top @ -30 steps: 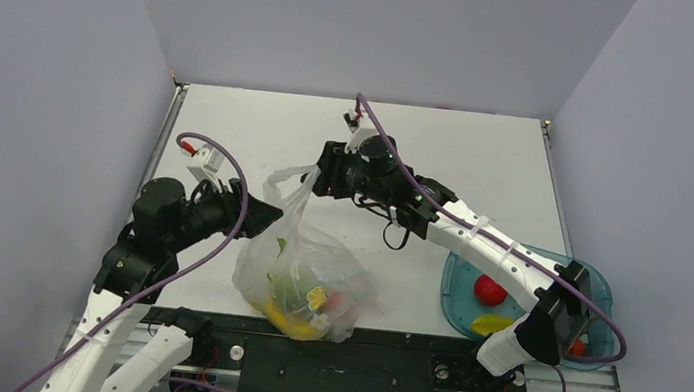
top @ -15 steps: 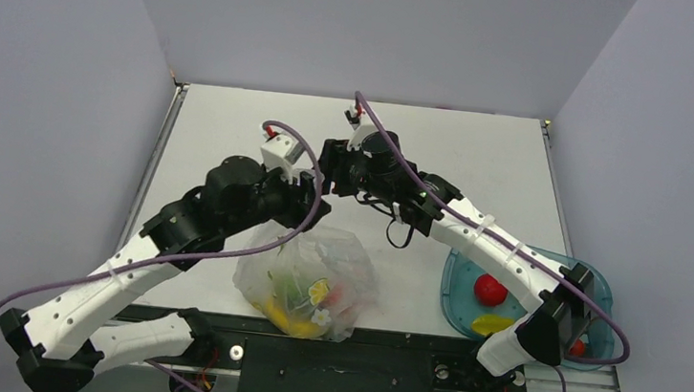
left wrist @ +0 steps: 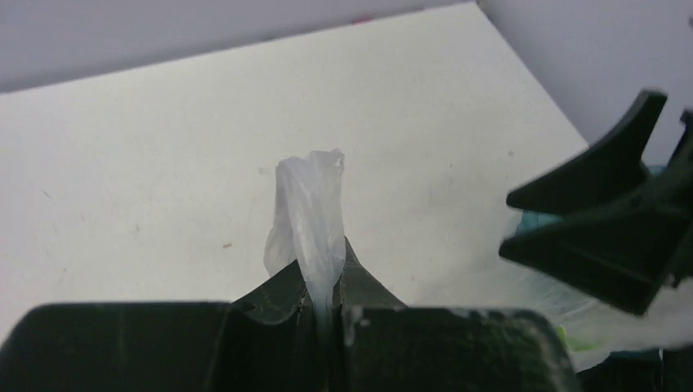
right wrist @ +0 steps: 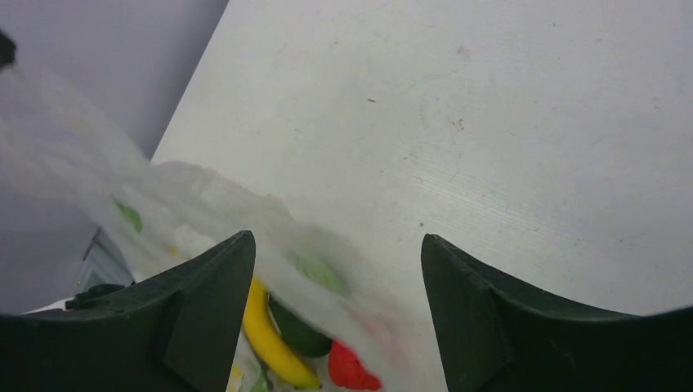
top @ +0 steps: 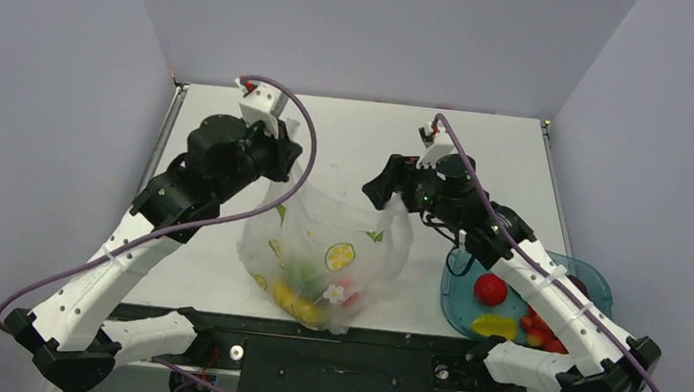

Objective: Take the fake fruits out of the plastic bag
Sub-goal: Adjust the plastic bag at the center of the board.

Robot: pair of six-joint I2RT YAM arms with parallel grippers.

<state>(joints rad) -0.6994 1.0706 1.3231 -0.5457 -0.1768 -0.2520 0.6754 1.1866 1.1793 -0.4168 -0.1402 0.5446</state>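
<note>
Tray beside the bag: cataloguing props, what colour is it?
Translucent teal tray, clearest in the top external view.

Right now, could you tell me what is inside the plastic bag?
Through the plastic bag I can see a yellow banana, a green piece and a red fruit near its bottom. Crumpled film blurs the rest, so I cannot count them.

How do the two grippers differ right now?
The left gripper is shut, pinching a strip of the bag; the right gripper is open, with film below it but nothing clamped. The left gripper is at the bag's top left, the right gripper at its top right. Both are black, with two fingers.
</note>
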